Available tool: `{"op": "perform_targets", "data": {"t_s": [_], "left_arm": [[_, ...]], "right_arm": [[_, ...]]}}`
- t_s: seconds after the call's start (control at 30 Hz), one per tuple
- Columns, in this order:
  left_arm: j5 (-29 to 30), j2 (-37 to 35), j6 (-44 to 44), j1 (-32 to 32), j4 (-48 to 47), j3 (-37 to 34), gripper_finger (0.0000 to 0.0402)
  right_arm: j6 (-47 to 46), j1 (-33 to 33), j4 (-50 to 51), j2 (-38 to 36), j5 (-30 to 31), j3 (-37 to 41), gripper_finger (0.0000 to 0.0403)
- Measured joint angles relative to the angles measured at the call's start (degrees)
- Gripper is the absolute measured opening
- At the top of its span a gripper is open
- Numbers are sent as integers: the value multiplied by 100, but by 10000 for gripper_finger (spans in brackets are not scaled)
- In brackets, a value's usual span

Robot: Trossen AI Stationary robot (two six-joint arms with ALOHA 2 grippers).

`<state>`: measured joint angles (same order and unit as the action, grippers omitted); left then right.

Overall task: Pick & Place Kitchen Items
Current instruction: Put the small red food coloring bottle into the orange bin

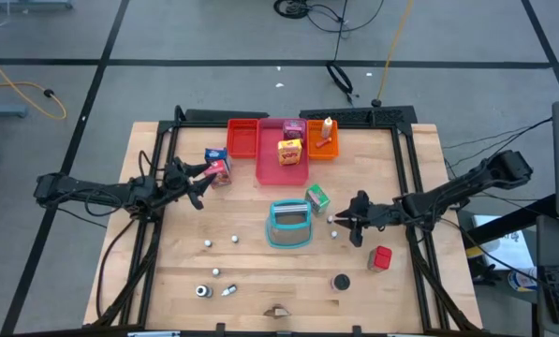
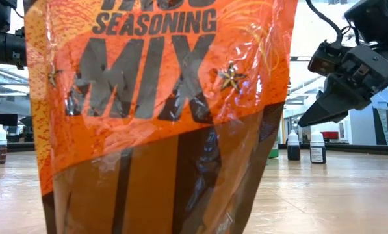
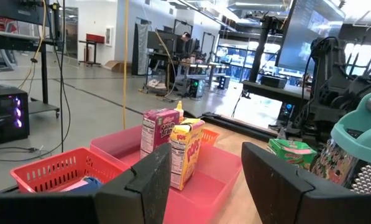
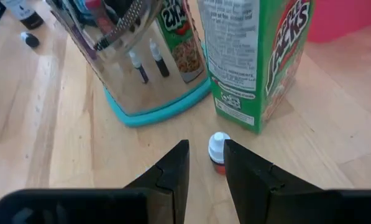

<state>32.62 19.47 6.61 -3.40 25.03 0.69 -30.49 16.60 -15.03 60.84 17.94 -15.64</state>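
My right gripper [image 4: 206, 148] is low over the table just right of the green carton [image 4: 260, 56] and the teal-based grater [image 1: 288, 225]. Its fingers stand a narrow gap apart. A tiny white-capped red bottle [image 4: 218, 152] stands upright on the wood just beyond the fingertips. My left gripper [image 3: 207, 155] waits open at the table's left, next to a red-blue carton [image 1: 218, 167], with nothing between its fingers. A purple carton [image 3: 158, 127] and a yellow carton [image 3: 186, 149] stand in the pink tray [image 1: 272, 170]. An orange bottle [image 1: 327, 129] is in the orange tray [image 1: 320, 150].
A red tray [image 1: 243, 139] sits at the back left of the pink one. A red cube [image 1: 380, 258], a black disc [image 1: 341, 281], small balls [image 1: 207, 243] and caps [image 1: 202, 291] lie on the near half. An orange seasoning packet [image 2: 155, 117] stands at the front edge.
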Motion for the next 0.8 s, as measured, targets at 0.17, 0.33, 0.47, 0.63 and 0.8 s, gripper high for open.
{"op": "perform_targets", "data": {"t_s": [0.17,0.33,0.47,0.63,0.8], "left_arm": [[2,1,-26,0,-1,1,198],[6,1,-29,0,-10,1,198],[32,1,-32,0,-55,2,198],[50,1,-34,1,-128,0,198],[50,0,-37,0,-128,0,198]], "right_arm": [[109,0,-157,436,126,11,91],[266,-9,-545,820,305,13,91],[328,-9,-928,1075,290,13,91],[525,-11,-1239,1427,300,13,91],[660,-23,-1645,1710,302,13,91]]}}
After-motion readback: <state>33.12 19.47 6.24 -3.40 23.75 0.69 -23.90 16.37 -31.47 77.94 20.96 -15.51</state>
